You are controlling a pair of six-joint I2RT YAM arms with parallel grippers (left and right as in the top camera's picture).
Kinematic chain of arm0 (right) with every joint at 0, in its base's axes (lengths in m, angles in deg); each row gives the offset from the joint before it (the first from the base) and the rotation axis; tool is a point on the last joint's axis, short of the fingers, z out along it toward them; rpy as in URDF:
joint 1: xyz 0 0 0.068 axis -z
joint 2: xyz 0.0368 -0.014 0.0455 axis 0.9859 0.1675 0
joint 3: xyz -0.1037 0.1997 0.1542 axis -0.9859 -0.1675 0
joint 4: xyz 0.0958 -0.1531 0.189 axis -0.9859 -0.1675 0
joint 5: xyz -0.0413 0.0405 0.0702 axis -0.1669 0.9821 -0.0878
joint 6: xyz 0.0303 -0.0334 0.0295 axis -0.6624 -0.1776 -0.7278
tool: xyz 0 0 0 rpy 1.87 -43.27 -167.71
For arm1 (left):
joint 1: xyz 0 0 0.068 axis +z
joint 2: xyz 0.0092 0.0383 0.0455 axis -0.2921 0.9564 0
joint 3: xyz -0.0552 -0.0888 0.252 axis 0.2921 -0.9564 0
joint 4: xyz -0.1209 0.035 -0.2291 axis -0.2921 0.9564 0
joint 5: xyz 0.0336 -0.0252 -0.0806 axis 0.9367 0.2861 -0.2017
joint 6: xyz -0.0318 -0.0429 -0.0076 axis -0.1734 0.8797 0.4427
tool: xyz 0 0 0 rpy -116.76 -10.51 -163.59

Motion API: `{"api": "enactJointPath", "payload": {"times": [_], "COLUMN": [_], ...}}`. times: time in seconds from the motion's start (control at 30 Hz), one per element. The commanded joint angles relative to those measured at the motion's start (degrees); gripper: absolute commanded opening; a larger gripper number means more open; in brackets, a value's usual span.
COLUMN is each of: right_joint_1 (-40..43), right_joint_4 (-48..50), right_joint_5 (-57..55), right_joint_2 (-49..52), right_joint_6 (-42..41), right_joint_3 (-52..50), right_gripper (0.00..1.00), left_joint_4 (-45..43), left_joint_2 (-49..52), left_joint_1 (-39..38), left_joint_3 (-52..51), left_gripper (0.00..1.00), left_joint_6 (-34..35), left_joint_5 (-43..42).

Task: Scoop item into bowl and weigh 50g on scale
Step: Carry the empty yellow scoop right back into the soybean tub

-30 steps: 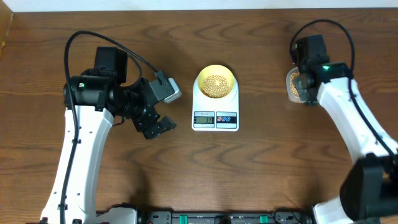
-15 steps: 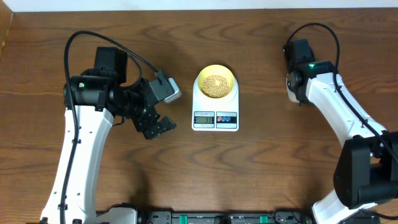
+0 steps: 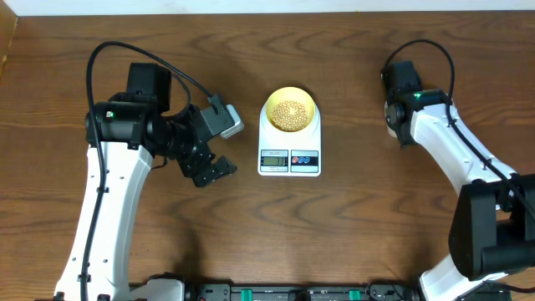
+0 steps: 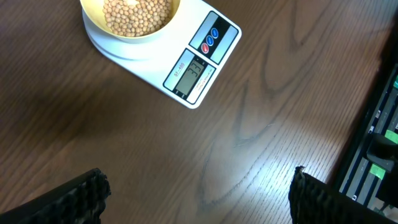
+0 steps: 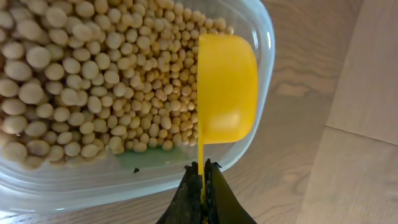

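Observation:
The pale-yellow bowl (image 3: 290,113) stands on the back of the white scale (image 3: 289,155) and holds a heap of tan beans (image 3: 290,114). In the left wrist view the bowl (image 4: 99,22), its beans (image 4: 137,12) and the scale (image 4: 199,68) lie at top left. My left gripper (image 3: 209,170) is open and empty, left of the scale, over bare table (image 4: 199,199). My right gripper (image 5: 202,180) is shut on the handle of a bright yellow scoop (image 5: 227,93). The scoop is turned on its side over beans (image 5: 81,87) at the right end of a clear tub (image 5: 74,186).
In the overhead view the clear tub (image 3: 389,117) is mostly hidden under my right wrist at the right rear of the table. A black rail with green parts (image 4: 379,149) runs along the table's front edge. A paler board (image 5: 367,124) lies beyond the tub.
My right wrist has swung left and slightly towards the front, now covering the tub that showed beside it a second ago. The left arm, bowl and scale have not moved.

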Motion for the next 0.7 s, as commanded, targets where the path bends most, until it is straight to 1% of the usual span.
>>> {"api": "enactJointPath", "payload": {"times": [0.0, 0.2, 0.37, 0.67], "right_joint_1": [0.22, 1.09, 3.02, 3.19], "right_joint_4": [1.79, 2.89, 2.12, 1.4], "right_joint_5": [-1.07, 0.44, 8.63, 19.08], "right_joint_2": [0.31, 0.31, 0.31, 0.28], "right_joint_6": [-1.11, -1.09, -0.96, -0.68], "right_joint_3": [-1.29, -1.68, -1.68, -1.64], "right_gripper": [0.01, 0.01, 0.01, 0.01], "left_joint_4": [0.37, 0.37, 0.37, 0.37], "left_joint_2": [0.37, 0.37, 0.37, 0.37], "left_joint_1": [-0.09, -0.09, -0.09, -0.09], "left_joint_3": [0.5, 0.5, 0.5, 0.5], "left_gripper": [0.95, 0.95, 0.95, 0.95], "left_joint_6": [-1.01, -0.98, -0.98, -0.98], "left_joint_5": [-0.74, -0.74, -0.74, -0.74]}}
